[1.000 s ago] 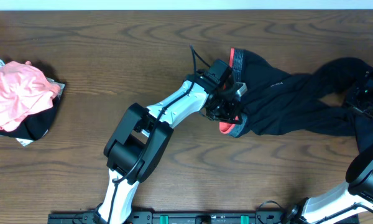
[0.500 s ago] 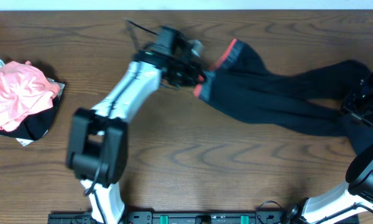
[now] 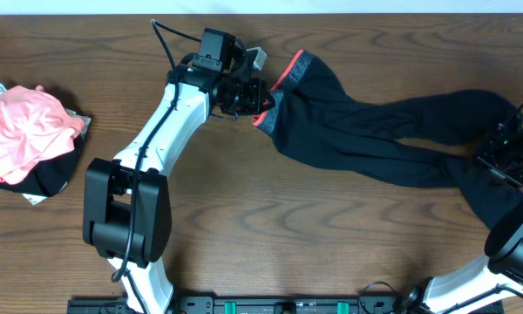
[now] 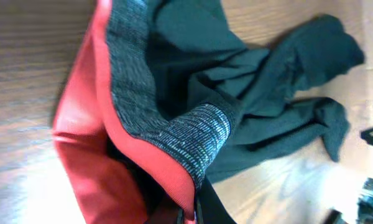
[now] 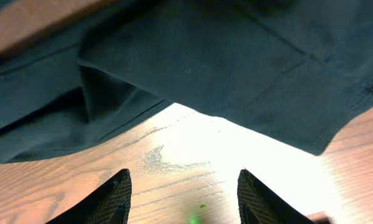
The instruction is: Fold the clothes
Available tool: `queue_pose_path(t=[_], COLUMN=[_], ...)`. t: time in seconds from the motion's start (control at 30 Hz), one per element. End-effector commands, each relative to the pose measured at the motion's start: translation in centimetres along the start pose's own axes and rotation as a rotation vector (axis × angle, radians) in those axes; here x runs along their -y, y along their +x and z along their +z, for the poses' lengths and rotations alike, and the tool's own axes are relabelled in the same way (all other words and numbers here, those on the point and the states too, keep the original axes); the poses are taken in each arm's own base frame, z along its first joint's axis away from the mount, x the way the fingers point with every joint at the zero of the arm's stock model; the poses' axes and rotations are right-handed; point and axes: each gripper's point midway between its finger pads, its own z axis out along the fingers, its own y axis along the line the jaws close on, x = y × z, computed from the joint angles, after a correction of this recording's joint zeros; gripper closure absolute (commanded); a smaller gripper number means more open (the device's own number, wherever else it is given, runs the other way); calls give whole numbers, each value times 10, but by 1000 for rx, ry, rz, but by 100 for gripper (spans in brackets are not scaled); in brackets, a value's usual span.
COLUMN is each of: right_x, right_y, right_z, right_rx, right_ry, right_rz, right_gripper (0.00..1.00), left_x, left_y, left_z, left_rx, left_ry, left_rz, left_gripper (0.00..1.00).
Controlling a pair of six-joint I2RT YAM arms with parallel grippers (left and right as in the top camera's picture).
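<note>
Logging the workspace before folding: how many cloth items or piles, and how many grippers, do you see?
black leggings: 1
pink-and-black cloth pile: 1
grippers: 2 (left gripper, right gripper)
Total: 4

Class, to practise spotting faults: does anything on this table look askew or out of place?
Yes. The black leggings lie diagonally and rumpled, legs overlapping, with the waistband bunched in the left end effector. A crumpled pink garment sits heaped at far left.
</note>
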Motion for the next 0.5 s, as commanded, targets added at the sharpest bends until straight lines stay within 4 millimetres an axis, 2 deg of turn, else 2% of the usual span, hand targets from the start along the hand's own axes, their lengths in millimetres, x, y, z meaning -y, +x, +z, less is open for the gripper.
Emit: queue_pose_path(t=[0.0,0.13,0.3,0.37,0.43,0.47], right_x=[-3,-1,-1,-1,-3,-4], right_y=[10,15,16,16,16,15], right_z=[9,24,27,27,27,27], right_rx=[-18,-33,-35,-34,-31,-28], right_ry=[-4,-4,-4,-4,-12,-20], right_rz=[-2,8,10,10,10,9], right_gripper=[47,47,48,47,48,48], left_x=[-12,-2,22,19,16,16], left_y=[-19,-59,-114,-124,-122,-116], left_z=[-4,-9,-27,-29,-23,-14], left_rx=[76,235,483,538,539,511], left_ry=[-91,-80,-66,-128,-174,-179], left_rz=[55,145,273,278,272,269], left_gripper=[94,93,93,93,90,75])
